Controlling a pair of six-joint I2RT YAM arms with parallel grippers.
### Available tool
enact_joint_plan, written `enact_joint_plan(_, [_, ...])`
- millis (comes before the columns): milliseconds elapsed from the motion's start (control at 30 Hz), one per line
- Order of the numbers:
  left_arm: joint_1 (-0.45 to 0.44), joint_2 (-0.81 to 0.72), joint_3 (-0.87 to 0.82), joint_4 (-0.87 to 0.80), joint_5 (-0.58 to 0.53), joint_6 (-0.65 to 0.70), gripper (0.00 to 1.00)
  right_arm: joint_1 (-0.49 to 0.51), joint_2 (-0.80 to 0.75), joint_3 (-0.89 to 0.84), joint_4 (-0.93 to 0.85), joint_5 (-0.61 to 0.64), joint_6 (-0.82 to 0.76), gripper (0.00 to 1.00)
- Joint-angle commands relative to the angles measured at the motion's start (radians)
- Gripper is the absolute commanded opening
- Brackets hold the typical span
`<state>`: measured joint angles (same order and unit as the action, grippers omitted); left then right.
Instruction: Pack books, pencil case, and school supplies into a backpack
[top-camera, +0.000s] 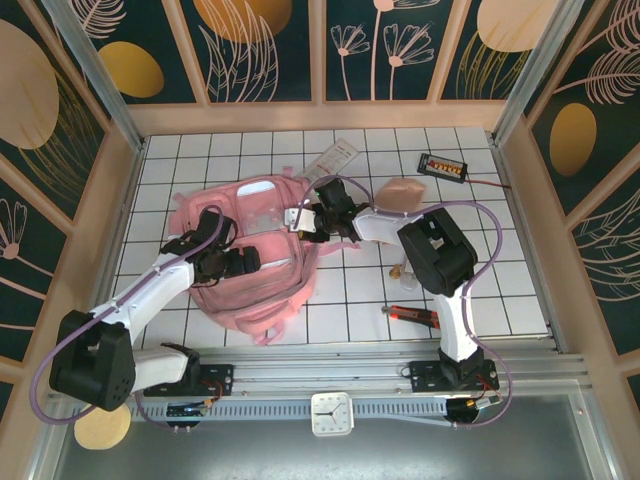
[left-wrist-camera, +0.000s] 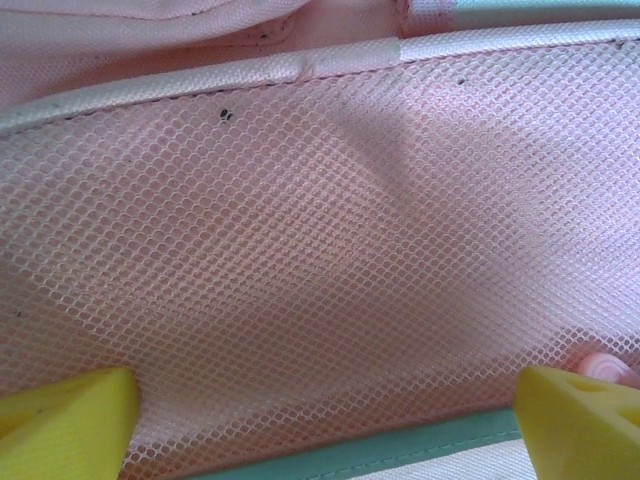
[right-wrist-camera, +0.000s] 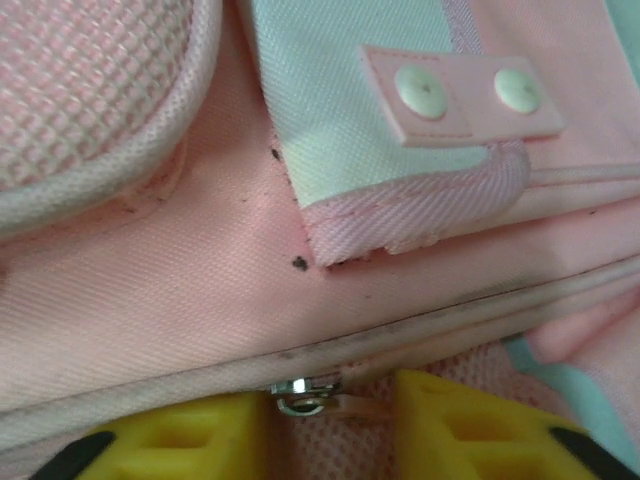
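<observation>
A: Where's the backpack (top-camera: 255, 205)?

B: On the counter (top-camera: 520, 290), under both sets of fingers. The left fingers (left-wrist-camera: 70, 420) stand wide apart with nothing between them. Its mesh panel (left-wrist-camera: 320, 250) is just beyond their tips.

A: And the right fingers (right-wrist-camera: 480, 425)?

B: Drawn close, with a metal zipper pull (right-wrist-camera: 305, 398) in the narrow gap between them. Whether they pinch it, I cannot tell.

Bright even overhead light; soft shadow across backpack (left-wrist-camera: 330, 250) mesh; wrist close-ups slightly blurred.
</observation>
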<state>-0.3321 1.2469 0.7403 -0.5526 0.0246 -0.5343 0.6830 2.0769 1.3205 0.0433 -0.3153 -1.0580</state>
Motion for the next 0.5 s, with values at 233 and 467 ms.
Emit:
enact_joint_plan(233, [0.062,0.050,0.010,0.048,-0.019,0.055,0.97,0.035,-0.097,-0.131,-0.136,-0.004,0.107,0.10])
enact_joint_plan(467, [0.078,0.172,0.100,0.086,-0.053,0.109,0.98,0.088,-0.235,-0.146,-0.247,-0.116,0.247,0.05])
